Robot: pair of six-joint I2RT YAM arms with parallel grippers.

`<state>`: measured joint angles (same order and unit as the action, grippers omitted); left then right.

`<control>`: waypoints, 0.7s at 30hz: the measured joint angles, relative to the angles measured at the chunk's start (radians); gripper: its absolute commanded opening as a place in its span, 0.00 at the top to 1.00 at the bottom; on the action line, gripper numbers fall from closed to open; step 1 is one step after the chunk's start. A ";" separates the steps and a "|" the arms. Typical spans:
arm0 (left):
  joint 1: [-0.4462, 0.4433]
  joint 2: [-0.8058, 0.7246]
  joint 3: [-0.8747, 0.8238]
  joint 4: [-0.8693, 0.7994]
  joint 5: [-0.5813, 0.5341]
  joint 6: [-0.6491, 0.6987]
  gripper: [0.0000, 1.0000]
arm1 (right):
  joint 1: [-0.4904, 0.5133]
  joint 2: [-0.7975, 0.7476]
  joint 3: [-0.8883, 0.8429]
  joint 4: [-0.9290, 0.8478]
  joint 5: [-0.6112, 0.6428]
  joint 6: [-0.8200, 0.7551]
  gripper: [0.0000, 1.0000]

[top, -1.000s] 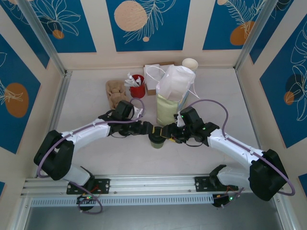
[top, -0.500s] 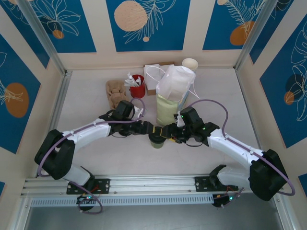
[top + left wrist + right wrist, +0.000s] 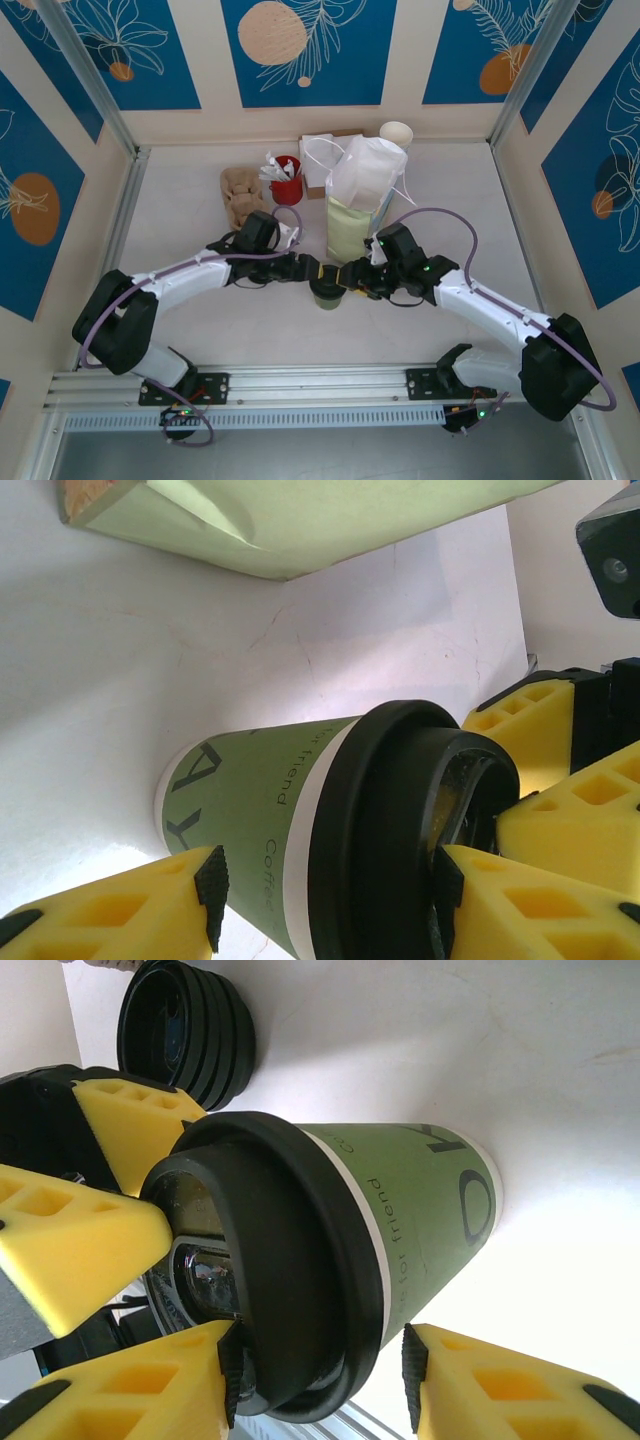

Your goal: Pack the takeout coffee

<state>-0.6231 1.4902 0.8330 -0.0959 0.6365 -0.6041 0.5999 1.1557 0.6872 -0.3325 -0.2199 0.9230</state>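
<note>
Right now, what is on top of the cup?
A black lid sits on the cup, closing it. Whatever is inside is covered by the lid.

The takeout coffee (image 3: 420, 1210) stands on the white table (image 3: 560, 1050), with a green wall and a black lid (image 3: 290, 1260). The right gripper (image 3: 318, 1365) straddles it, one pad at the lid's rim, the other just beside the wall; whether it grips is unclear. Yellow fingers (image 3: 90, 1230) of the left gripper (image 3: 180, 1175) meet the lid's top — a stack of black lids (image 3: 185, 1030) sits near.
</note>
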 measured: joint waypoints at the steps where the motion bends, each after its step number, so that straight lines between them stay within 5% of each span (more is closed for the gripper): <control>1: 0.000 0.000 -0.002 0.003 0.001 0.000 0.44 | -0.002 -0.002 0.000 -0.002 0.000 0.000 0.54; 21: 0.000 -0.001 -0.041 0.068 0.007 -0.018 0.44 | -0.006 -0.035 -0.045 0.033 0.002 0.000 0.55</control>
<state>-0.6231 1.4895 0.7918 -0.0284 0.6434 -0.6220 0.5941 1.1202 0.6426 -0.2993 -0.2180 0.9234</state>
